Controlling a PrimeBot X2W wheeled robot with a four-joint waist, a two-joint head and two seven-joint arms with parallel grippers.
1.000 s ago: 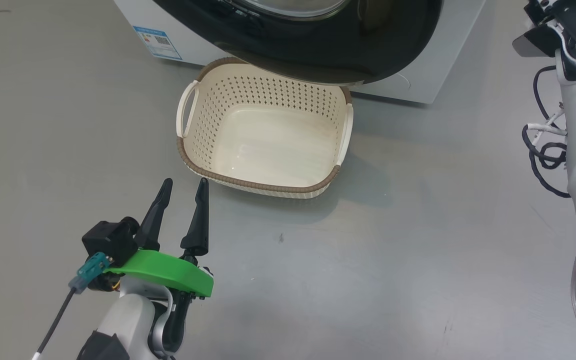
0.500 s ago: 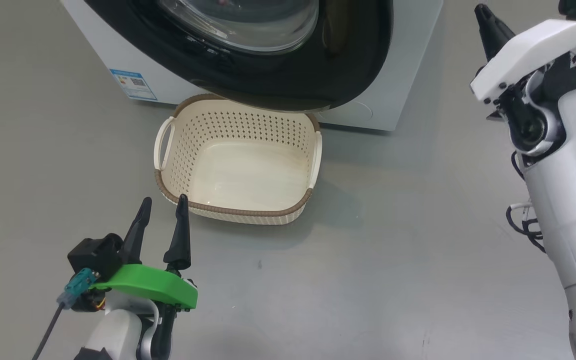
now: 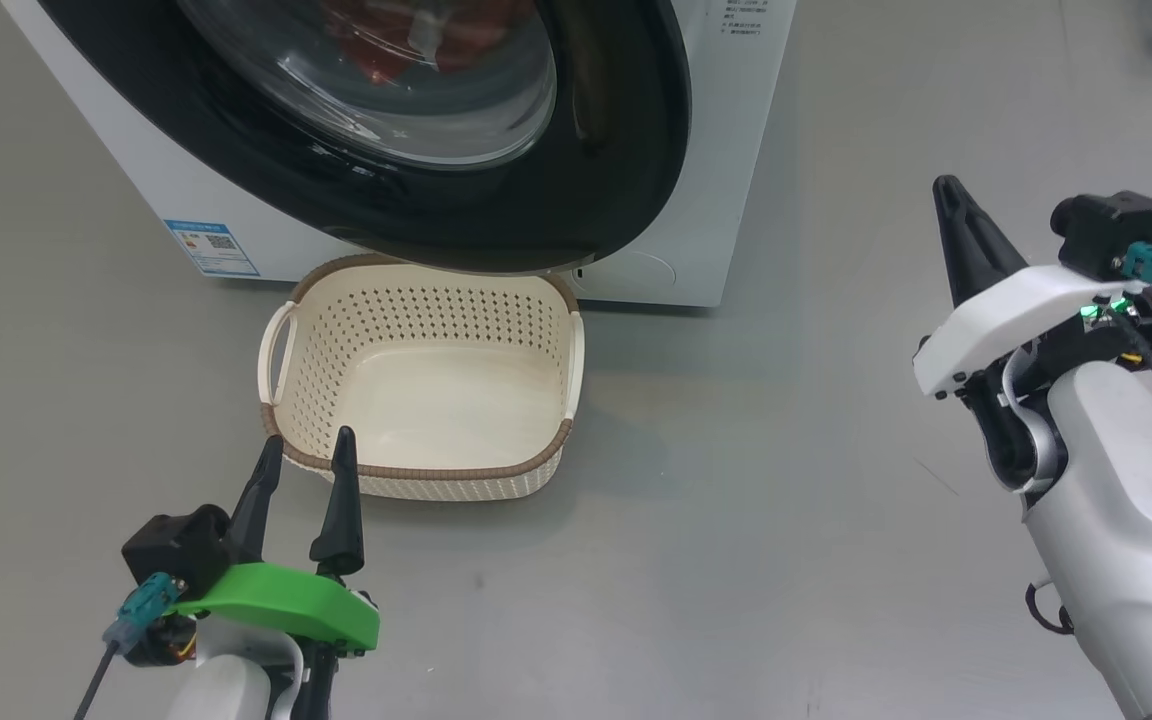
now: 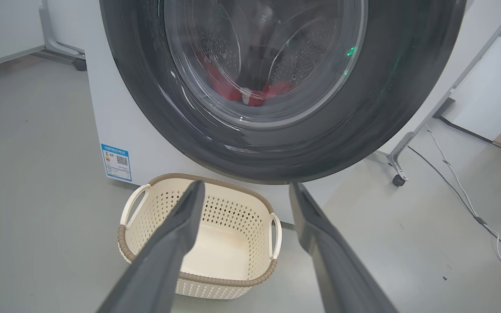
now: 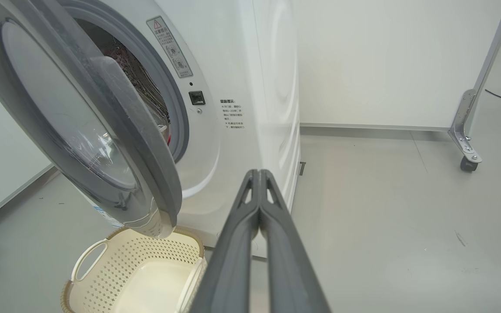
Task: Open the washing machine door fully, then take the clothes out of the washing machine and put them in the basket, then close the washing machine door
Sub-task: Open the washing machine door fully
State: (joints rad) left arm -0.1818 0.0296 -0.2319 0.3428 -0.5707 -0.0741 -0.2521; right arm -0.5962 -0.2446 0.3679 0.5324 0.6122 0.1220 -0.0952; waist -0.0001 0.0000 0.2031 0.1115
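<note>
The white washing machine stands at the top of the head view. The washing machine door, black-rimmed with a bulging glass window, hangs partly open over the basket. From the right wrist the door is edge-on, with a gap to the drum mouth. Red clothes show through the glass, also the clothes low in the drum. The cream basket is empty. My left gripper is open just in front of the basket's near rim. My right gripper is shut on nothing, off to the machine's right.
A blue label marks the machine's lower front corner. A metal frame leg on a caster stands by the white wall panel to the right. A cable runs across the grey floor there. Open floor lies between my two arms.
The head camera has tilted up, bringing more of the door and the red clothes into view. My right arm has swung round so its shut fingers point up. The left gripper stays open.
</note>
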